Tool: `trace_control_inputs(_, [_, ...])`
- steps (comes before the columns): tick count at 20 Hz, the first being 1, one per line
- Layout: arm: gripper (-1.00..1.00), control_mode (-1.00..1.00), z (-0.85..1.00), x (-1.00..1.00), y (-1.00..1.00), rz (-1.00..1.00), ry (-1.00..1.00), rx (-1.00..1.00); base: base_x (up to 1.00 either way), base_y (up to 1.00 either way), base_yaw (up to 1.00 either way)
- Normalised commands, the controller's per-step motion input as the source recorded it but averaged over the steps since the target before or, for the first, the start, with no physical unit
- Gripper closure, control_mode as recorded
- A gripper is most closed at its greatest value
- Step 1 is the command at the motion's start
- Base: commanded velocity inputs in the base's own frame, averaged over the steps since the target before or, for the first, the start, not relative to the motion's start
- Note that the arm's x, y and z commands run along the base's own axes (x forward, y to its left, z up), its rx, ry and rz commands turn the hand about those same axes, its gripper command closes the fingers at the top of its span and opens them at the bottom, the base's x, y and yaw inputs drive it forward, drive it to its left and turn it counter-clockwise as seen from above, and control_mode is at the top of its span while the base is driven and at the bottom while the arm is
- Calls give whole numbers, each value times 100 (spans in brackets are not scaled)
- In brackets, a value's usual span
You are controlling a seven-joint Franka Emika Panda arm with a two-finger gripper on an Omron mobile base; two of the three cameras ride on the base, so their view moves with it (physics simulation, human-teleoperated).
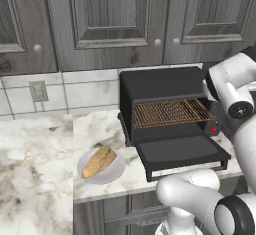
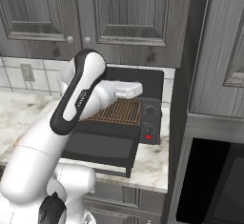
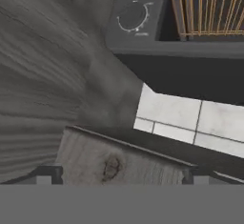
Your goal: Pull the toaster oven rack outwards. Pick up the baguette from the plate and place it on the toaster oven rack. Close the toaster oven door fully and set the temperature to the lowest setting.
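You have the whole job ahead of you, judging by how things lie. Nearest to you on the marble worktop [image 1: 45,154] sits the plate [image 1: 116,171], at about eight o'clock from the toaster oven [image 1: 160,81], and the baguette [image 1: 99,161] lies across it untouched, well apart from the arm. Just past the worktop's front edge, the toaster oven door [image 1: 181,153] is dropped fully open, lying flat toward you with its bar handle along the near edge. Behind it, the toaster oven rack [image 1: 170,112] sits inside the cavity, not yet drawn out over the door. So the pull, the bread transfer, the door closing and the temperature setting all remain. The gripper [image 3: 121,180] is up at the oven's right end, rolled over in the hand view, with the jaws released and spread wide, grasping nothing. From there the rack's corner [image 3: 209,8] shows at about one o'clock and a control dial [image 3: 132,16] at twelve, both some way beyond the fingertips [image 3: 45,175]. Farthest back stand the tiled wall [image 1: 85,94] and the grey cabinet doors [image 1: 112,14].
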Motion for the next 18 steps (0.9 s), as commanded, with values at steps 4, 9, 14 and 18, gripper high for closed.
trace_control_inputs(4, [-100, -100, 69, -62, 17, -7, 31, 73, 0, 0, 0])
trace_control_inputs(9, [-100, -100, 78, -41, 10, -2, 36, 62, 0, 0, 0])
trace_control_inputs(14, [-100, -100, 61, -37, 0, -7, 11, 4, 0, 0, 0])
trace_control_inputs(18, [-100, -100, 42, -28, -8, -15, 5, -46, 0, 0, 0])
